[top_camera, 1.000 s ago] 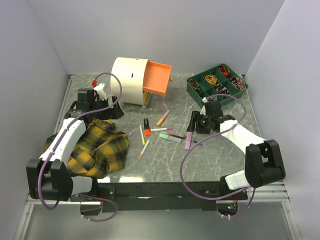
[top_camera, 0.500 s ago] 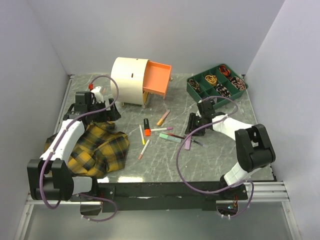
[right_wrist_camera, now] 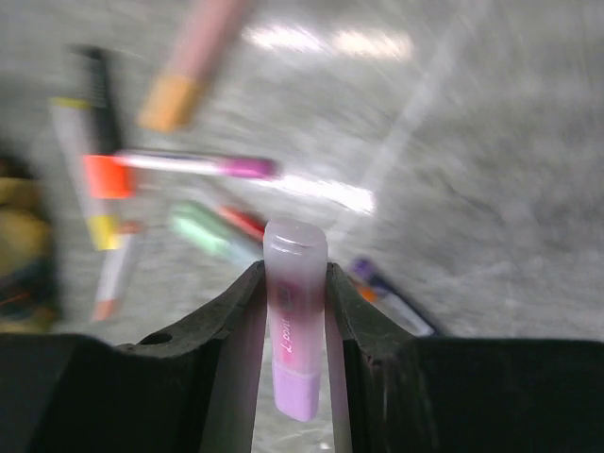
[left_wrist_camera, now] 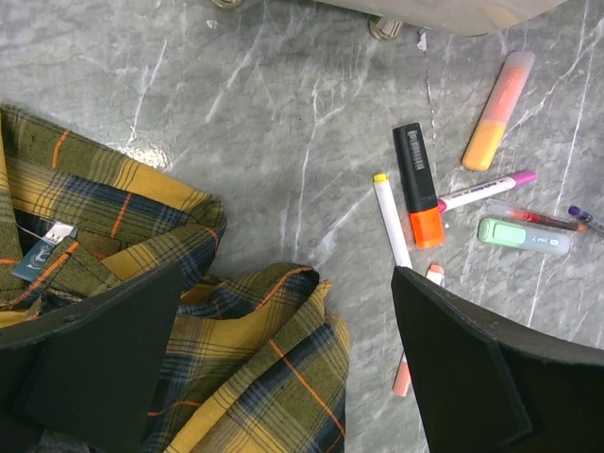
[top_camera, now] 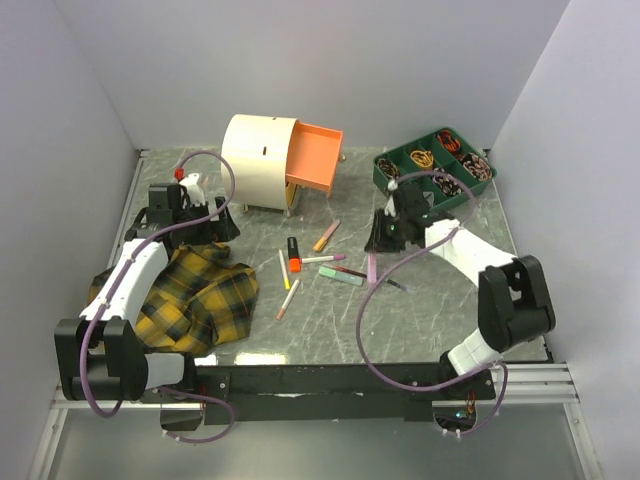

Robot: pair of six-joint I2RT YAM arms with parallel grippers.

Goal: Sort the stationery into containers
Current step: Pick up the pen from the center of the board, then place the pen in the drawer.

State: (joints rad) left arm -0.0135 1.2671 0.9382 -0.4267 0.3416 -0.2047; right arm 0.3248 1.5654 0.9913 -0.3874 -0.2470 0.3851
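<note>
My left gripper (left_wrist_camera: pixel 288 274) hangs wide open over the plaid cloth (left_wrist_camera: pixel 113 236). Far of centre, the cream chest (top_camera: pixel 258 160) has its orange drawer (top_camera: pixel 318 152) open. On the right, my right gripper (right_wrist_camera: pixel 295 274) pinches a lilac highlighter (right_wrist_camera: pixel 295 321); I should carry it up and release low inside that drawer.

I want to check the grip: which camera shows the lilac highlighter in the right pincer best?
The right wrist view: the lilac highlighter sits close-up with the right pincer pressed on both sides. The top external view shows only a small lilac stick at that pincer. The left wrist view misses it.
</note>
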